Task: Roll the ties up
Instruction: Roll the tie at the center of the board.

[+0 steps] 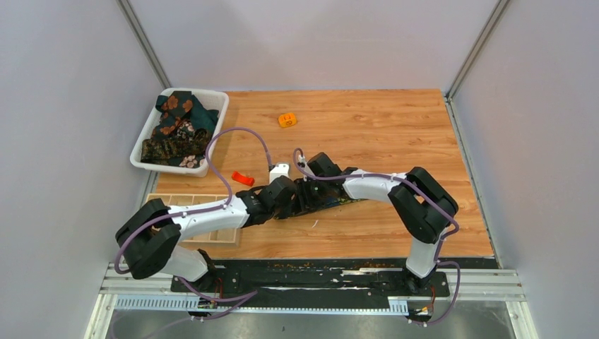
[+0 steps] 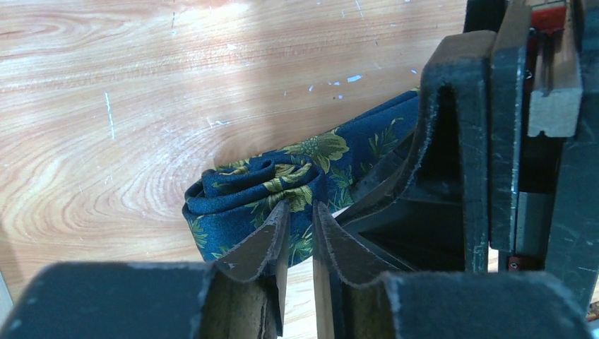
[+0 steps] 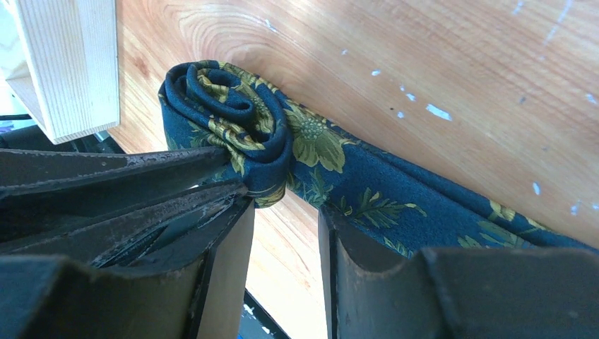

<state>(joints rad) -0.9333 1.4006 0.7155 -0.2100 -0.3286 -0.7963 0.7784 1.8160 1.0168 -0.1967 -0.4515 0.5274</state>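
- Navy tie [image 3: 367, 191] lies at the centre of the table [image 1: 424, 141], one end coiled, the rest flat toward the right.
- Left gripper [image 2: 300, 208]: jaws nearly together, tips against the coil; a pinch cannot be confirmed.
- Right gripper [image 3: 285, 208]: jaws apart, bare wood between.
- Wooden tray [image 3: 70, 63]: corner near the coil; open board far and right.
- Other ties [image 1: 176, 127] sit in the white basket [image 1: 216, 116].

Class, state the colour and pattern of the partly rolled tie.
Tie: navy, yellow-green flowers; right wrist view.
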